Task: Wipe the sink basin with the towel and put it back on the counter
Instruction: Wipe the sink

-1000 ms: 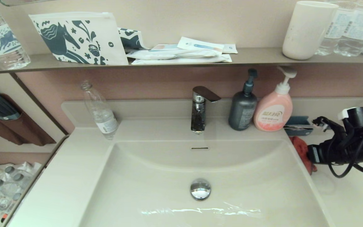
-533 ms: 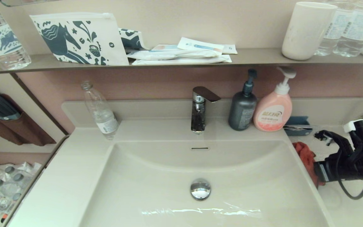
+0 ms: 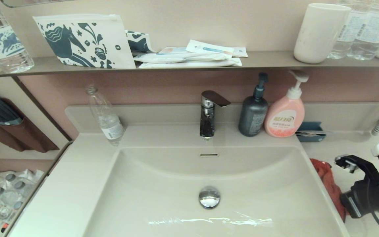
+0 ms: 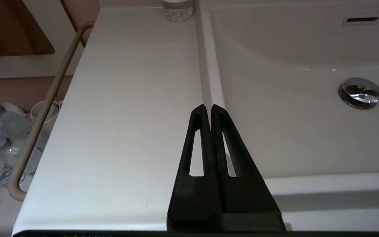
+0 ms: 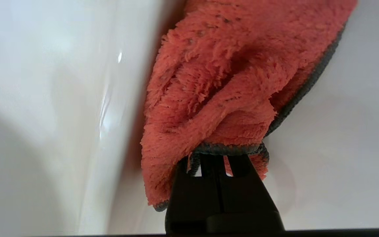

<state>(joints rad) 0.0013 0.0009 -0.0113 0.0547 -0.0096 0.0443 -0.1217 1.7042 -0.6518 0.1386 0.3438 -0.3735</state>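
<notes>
Orange-red towel (image 5: 215,85) in right gripper (image 5: 214,161), prob. pinched.

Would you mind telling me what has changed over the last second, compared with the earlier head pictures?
The right end effector, shut on the towel, has drawn back toward the robot along the basin's right rim, dragging the towel with it over the counter edge. The grip stayed the same. The left end effector is shut above the left rim. The sink basin, faucet and soap bottles have not moved.
</notes>
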